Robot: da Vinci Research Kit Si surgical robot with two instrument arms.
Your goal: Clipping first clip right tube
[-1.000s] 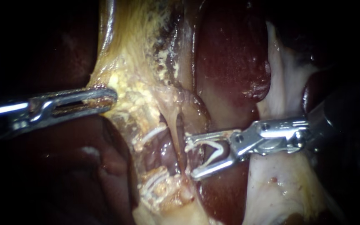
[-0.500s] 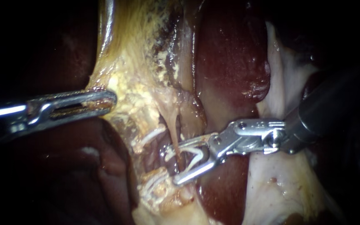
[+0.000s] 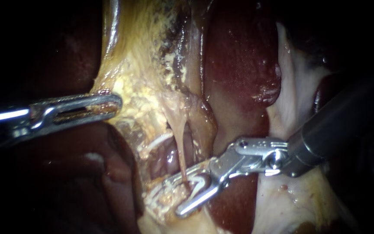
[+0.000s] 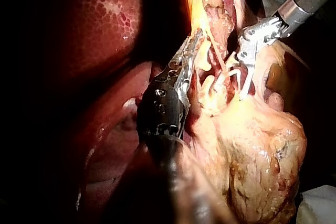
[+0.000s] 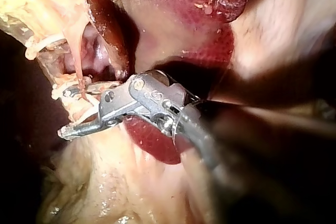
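The right wrist view shows most clearly that the thin right tube (image 5: 77,72) runs between the jaws of the right instrument (image 5: 63,111), which stand wide apart and carry a white clip (image 3: 201,181). The endoscope and left wrist views show plainly the left instrument (image 3: 115,101), its jaws closed on yellowish tissue (image 3: 139,95). The tube's lower end is hidden behind the lower jaw.

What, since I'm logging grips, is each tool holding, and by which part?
Left tool: the yellowish tissue, by its edge. Right tool: an open white clip, its legs seated against both jaws, astride the thin tube.
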